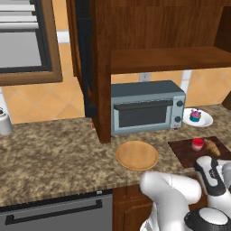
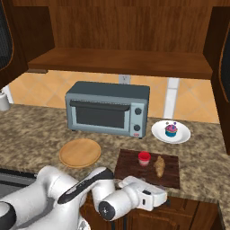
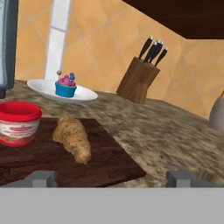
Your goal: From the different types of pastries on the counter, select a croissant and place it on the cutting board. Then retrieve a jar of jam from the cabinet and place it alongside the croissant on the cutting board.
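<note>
The golden-brown croissant (image 1: 212, 146) (image 2: 159, 165) (image 3: 72, 138) lies on the dark cutting board (image 1: 185, 153) (image 2: 130, 168) (image 3: 100, 162). Just left of it on the same board stands the red jar of jam (image 1: 197, 144) (image 2: 143, 158) (image 3: 17, 123), upright and close to the croissant. My gripper (image 3: 111, 179) hangs low at the counter's front edge, just short of the board, open, with nothing between its fingers. The cupcake (image 1: 195, 115) (image 2: 170, 130) (image 3: 66, 85) rests on a white plate (image 1: 205, 121) (image 2: 159, 132) behind the board. Above is the dark cabinet shelf (image 1: 171, 58) (image 2: 121, 62).
A grey toaster oven (image 1: 146, 107) (image 2: 108, 108) stands under the shelf on the granite counter (image 1: 54, 153) (image 2: 27, 130). A round tan wooden plate (image 1: 136, 155) (image 2: 80, 152) lies left of the board. A knife block (image 3: 138, 78) stands at the back right by the wall.
</note>
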Robot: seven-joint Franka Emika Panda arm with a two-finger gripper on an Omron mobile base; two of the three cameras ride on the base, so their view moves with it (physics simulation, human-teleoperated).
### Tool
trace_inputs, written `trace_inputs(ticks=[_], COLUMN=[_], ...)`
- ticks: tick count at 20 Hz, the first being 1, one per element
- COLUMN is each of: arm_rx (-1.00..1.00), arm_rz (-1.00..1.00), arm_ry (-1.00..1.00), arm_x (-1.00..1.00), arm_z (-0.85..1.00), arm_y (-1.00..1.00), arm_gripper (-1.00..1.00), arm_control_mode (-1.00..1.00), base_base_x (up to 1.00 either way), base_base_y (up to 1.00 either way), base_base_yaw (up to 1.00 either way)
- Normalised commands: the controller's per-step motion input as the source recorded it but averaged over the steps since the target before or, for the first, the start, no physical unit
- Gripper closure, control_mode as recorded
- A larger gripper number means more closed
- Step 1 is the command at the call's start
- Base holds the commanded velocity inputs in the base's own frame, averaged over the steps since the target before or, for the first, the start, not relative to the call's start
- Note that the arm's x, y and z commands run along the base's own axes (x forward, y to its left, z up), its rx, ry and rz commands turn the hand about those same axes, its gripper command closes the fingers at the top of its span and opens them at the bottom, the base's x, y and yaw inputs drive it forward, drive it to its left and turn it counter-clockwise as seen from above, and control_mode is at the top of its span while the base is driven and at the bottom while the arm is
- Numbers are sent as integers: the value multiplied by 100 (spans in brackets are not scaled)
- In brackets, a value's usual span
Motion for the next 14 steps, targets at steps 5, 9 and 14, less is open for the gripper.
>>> trace_inputs(ticks=[5, 9, 14], arm_rx=[0, 4, 1], arm_rz=[1, 0, 0], arm_ry=[6, 0, -1], arm_x=[-100, -90, -4], arm_z=[-8, -9, 0], arm_y=[0, -1, -1], arm_gripper=[-100, -100, -100], arm_control_mode=[-100, -100, -100], base_base_x=[0, 0, 0], base_base_y=[0, 0, 0], base_base_yaw=[0, 0, 0])
